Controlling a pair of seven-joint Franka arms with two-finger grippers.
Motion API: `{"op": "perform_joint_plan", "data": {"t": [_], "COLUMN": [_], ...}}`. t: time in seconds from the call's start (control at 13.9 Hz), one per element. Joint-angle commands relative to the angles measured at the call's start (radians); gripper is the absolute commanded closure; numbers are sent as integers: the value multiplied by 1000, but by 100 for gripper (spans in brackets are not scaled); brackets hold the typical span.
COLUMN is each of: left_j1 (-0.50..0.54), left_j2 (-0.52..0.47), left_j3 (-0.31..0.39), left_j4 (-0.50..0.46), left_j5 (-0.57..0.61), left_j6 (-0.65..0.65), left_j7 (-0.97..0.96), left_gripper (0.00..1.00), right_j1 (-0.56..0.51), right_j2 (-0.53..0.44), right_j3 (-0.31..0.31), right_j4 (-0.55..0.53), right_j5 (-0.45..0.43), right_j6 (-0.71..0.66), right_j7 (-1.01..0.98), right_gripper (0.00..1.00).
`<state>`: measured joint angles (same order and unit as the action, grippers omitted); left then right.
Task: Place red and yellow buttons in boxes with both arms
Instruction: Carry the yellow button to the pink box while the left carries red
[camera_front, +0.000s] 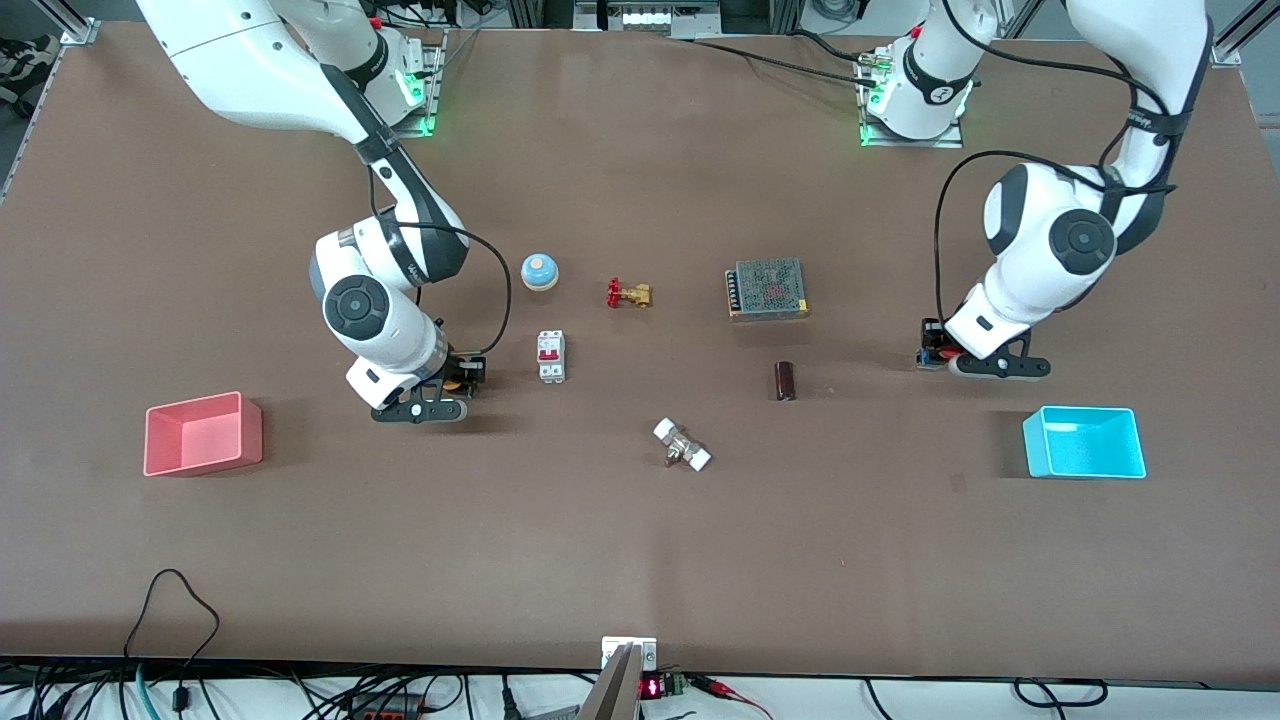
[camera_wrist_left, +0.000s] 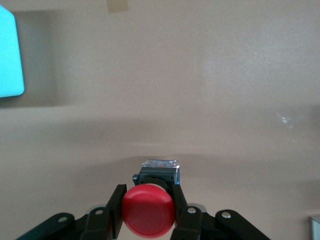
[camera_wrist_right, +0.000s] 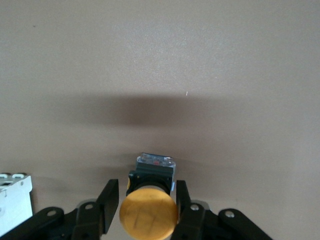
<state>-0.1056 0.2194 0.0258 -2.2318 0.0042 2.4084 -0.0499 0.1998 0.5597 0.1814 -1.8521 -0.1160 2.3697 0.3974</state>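
Red button (camera_wrist_left: 148, 210) and yellow button (camera_wrist_right: 148, 214), each on a black base, are between the grippers' fingers. Pink box (camera_front: 203, 433) and cyan box (camera_front: 1084, 442) sit open-topped near opposite desk ends.

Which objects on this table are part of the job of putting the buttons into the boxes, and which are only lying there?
Part of the job:
- red button, in the left gripper
- yellow button, between the right gripper fingers
- pink box
- cyan box

Only lying there:
- blue bell
- brass valve
- circuit breaker
- power supply
- dark cylinder
- white fitting
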Motion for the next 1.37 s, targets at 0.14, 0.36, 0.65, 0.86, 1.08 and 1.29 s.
{"op": "perform_joint_plan", "data": {"t": [0.14,0.36,0.65,0.86,1.08,1.29], "left_j1": [4,7,47,121,178,247], "left_j2": [-8,-6,20,87,167,257], "left_j3": [3,12,16,13,13,13], "left_j4": [129,176,253,322,385,414], "left_j5": [46,141,304,377,385,384], "left_j6": [-172,-213,-238,-226,-169,4], "left_j7": [-1,-2,1,28,67,74], "left_gripper": [62,62,62,62,62,61], "right_j1": [-2,-2,-84,-190,-320,-471], "right_j2": [-4,-4,-128,-227,-248,-193], "right_j3": [1,1,0,0,-5,-6], "right_j4": [-7,-7,10,75,115,142], "right_j5": [-18,-18,-10,-1,5,50], "right_j6": [5,3,-99,-243,-242,-204], "right_j7": [14,12,-64,-210,-387,-612], "right_gripper": [62,64,69,71,71,71]}}
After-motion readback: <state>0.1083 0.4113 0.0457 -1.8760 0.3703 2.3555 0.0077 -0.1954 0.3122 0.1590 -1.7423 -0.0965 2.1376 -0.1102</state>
